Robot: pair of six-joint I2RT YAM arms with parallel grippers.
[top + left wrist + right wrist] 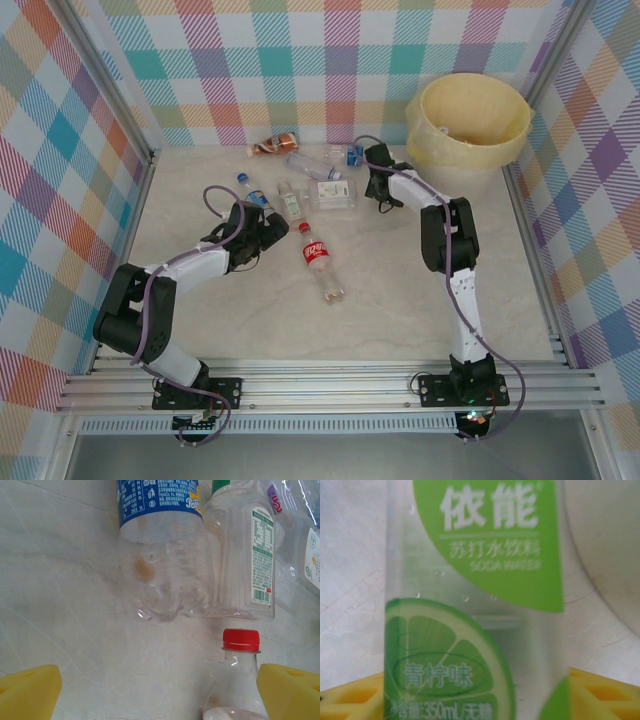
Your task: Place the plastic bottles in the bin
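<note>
1. Reckon the step in hand is grabbing the green-label bottle [475, 580] with the right hand [475, 700]. Seeing it bracketed by the yellow pads [605, 695], one on each side. Can't call that hand clamped or loose from here, with no visible squeeze in the plastic.
2. To do it well, pinch the straight body rather than a taper. Go gentle, since thin plastic like that probably buckles and pops out. Lift clear of the bench [400, 300] before swinging.
3. Short trip, judging from overhead, with the bin [470, 150] near that arm in the far right corner. Get above the rim first, then drop over the middle. Watch the liner folded over the edge, likely easy to snag.
4. Left hand [160, 695] released, pads spread wide, low over the bench. Got the red-cap bottle [240, 680] between them but hugging one pad. Would centre it before closing.
5. Containers:
   - Can't make out any bottles inside the bin from above, just something small and whitish and a bit of orange-brown.
   - Plenty left on the bench. Blue-label bottle [160, 555] and green-cap bottle [245, 555] lying side by side, touching. Brown one [275, 145] over by the back wall.
   - All look drained. Only a brownish smear in the blue-label bottle and droplets in the green-label one.
</note>
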